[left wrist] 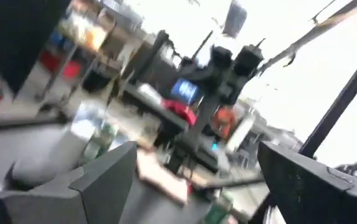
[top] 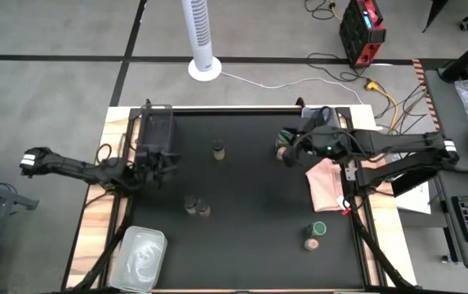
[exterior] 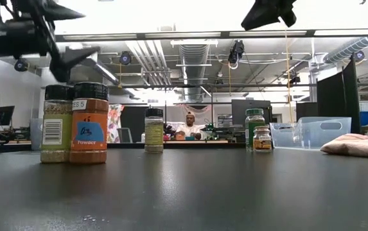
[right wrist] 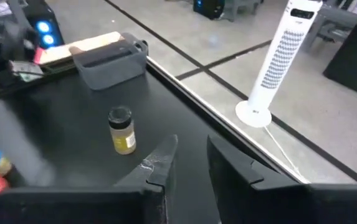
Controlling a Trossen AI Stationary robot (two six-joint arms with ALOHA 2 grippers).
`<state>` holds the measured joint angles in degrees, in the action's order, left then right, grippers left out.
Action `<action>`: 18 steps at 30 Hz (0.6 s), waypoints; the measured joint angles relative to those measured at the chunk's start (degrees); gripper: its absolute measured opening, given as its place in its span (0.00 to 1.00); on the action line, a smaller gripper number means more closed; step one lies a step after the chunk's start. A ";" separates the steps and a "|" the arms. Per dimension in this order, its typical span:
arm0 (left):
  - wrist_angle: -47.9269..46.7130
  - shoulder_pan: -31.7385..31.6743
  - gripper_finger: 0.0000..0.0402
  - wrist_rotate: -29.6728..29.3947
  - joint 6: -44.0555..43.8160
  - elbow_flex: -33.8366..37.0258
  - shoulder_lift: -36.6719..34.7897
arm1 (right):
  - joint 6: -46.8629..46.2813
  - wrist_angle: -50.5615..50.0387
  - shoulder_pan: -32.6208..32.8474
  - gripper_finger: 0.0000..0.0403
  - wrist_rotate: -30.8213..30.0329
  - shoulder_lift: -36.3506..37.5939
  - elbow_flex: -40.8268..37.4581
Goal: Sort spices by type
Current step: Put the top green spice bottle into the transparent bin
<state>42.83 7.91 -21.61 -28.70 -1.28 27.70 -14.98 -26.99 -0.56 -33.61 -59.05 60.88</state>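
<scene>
my right gripper [right wrist: 190, 146] hangs above the far middle of the bench [top: 250, 261]. its fingers are narrow, with only a thin gap, and they hold nothing. closest to it are two spice jars [top: 281, 153], just beside the fingers and partly hidden by them in the high view. i think this is the first danger: if i go down with such a narrow gap, the fingers will land on a lid or push a jar over and not go around it.

a little farther stands the dark-lidded jar [right wrist: 121, 129], upright and alone. a sideways sweep at low height could hit it, and it would roll.

farther again is a pair of jars [top: 198, 207] touching each other. taking one may tip the other.

two more jars [top: 315, 235] stand in front of the right arm, near the pink cloth [top: 327, 184].

the left gripper [top: 158, 167] waits by the dark basket [top: 156, 122], fingers wide and empty.
</scene>
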 joint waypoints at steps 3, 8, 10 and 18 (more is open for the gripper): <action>1.89 -0.11 0.80 -1.79 5.64 -2.48 1.26 | 0.11 1.74 0.00 0.21 0.03 -1.74 0.02; -13.07 -0.14 0.80 -5.78 19.47 -14.67 5.61 | 3.28 8.17 0.02 0.24 -0.63 -7.10 0.15; -23.60 -0.14 0.80 -9.40 24.85 -21.19 7.56 | 8.86 10.13 0.02 0.24 -2.61 -9.35 0.62; -48.72 -2.96 0.80 -18.22 38.17 -34.59 12.50 | 4.55 2.09 -0.58 0.27 -19.35 -17.77 5.97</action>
<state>-5.89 4.95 -39.82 9.47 -35.87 40.21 -10.43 -24.90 -1.14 -52.97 -76.82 66.86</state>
